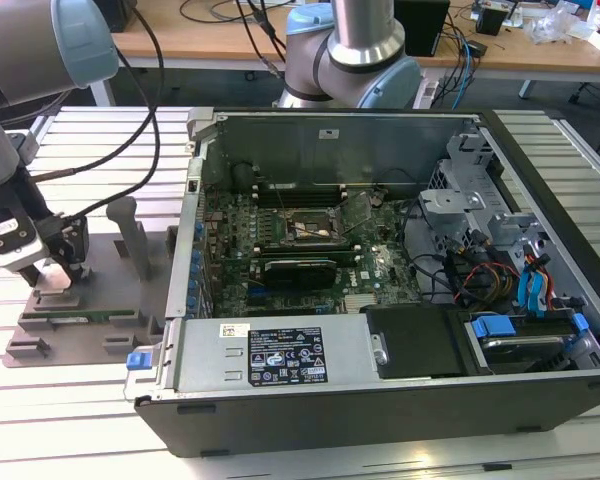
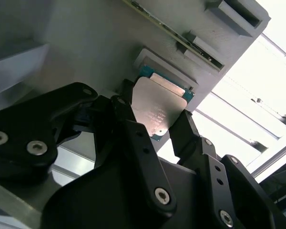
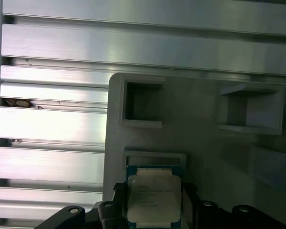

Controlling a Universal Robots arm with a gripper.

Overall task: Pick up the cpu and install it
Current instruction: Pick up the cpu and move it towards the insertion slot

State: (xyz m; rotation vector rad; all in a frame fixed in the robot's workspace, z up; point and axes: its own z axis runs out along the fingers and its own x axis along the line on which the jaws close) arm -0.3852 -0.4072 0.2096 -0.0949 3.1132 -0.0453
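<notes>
The cpu (image 3: 153,196), a flat square chip with a silver-grey top and a thin green border, sits between my gripper's (image 3: 153,210) two black fingers (image 3: 115,192) in both wrist views. In the second wrist view the fingers (image 2: 128,121) press against opposite edges of the cpu (image 2: 158,102), right at its pocket in the grey holder tray (image 2: 86,43). My gripper (image 1: 55,272) is low over the holder tray (image 1: 110,300) at the exterior view's left. The motherboard socket (image 1: 315,230) lies open inside the computer case (image 1: 380,390).
The open computer case fills the middle and right of the exterior view, with cables, drive bays and a raised case wall (image 1: 190,230) between tray and motherboard. An upright post (image 1: 130,235) stands on the tray. A second arm's base (image 1: 350,50) rises behind the case.
</notes>
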